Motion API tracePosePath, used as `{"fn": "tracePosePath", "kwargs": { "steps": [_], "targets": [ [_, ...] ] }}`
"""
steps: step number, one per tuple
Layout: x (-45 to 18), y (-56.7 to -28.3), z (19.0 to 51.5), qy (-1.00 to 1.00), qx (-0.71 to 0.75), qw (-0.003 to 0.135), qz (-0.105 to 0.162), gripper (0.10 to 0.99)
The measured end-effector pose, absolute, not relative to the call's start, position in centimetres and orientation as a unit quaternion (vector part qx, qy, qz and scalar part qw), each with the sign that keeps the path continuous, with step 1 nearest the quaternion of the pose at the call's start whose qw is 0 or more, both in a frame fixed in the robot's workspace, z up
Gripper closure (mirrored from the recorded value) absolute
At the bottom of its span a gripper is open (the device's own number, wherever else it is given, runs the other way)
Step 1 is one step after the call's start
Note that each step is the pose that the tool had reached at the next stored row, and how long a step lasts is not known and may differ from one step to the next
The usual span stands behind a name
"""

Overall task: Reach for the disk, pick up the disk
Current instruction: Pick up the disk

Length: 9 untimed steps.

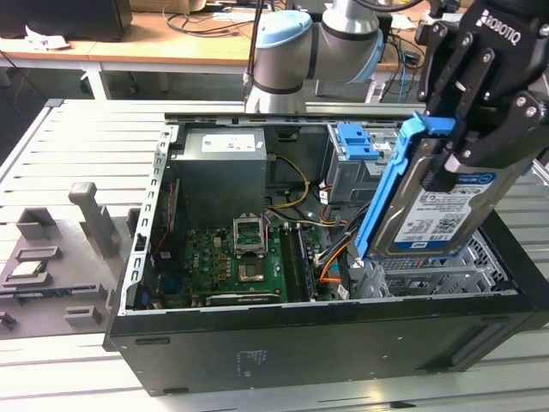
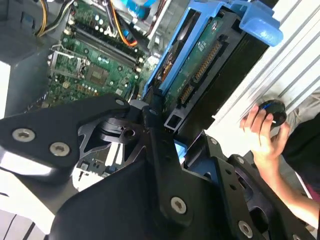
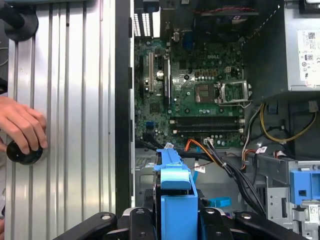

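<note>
My gripper [image 1: 455, 163] is closest to the lens in the exterior view, black fingers [image 1: 470, 81] clamped on the disk [image 1: 433, 210], so it's holding, not open. The disk is lifted clear above the open computer case [image 1: 326, 352], tilted steeply, label side facing the exterior camera, blue rail frame [image 1: 383, 193] running along its edge on the exterior view's left. Its lower end hangs over the drive cage area at the case's exterior-view right side; can't tell if it touches anything there.

In the second wrist view the disk [image 2: 210, 75] shows its connector edge and blue frame, pinched between my gripper's [image 2: 165, 125] black links. In the first wrist view the blue frame [image 3: 175, 195] sits between my fingers [image 3: 142, 220].

Inside the case: green motherboard [image 1: 236, 262] with open processor socket [image 1: 249, 232], grey power supply [image 1: 221, 146] at the back, orange and yellow cables [image 1: 330, 257] near the middle. A blue latch piece [image 1: 356, 142] on a grey cage stands just behind the disk.

A person's hand [image 3: 22, 127] rests on a black knob [image 3: 22, 154] on the slatted metal table [image 3: 70, 100], beside the case. Same hand [image 2: 262, 132] appears in the second wrist view.

Grey fixtures [image 1: 90, 223] sit on the table at the exterior view's left, right beside the case.
</note>
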<state>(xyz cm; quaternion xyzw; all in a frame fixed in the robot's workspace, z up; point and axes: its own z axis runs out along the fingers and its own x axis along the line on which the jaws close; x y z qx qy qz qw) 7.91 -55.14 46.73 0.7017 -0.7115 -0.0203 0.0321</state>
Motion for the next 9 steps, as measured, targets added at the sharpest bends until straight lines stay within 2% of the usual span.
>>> {"fn": "tracePosePath", "kwargs": {
  "steps": [3, 9],
  "targets": [
    [10.3, -54.5, 45.5, -0.711, 0.702, 0.035, -0.021, 0.718],
    [11.0, -54.3, 45.0, -0.711, 0.702, 0.035, -0.021, 0.718]
  ]
}}
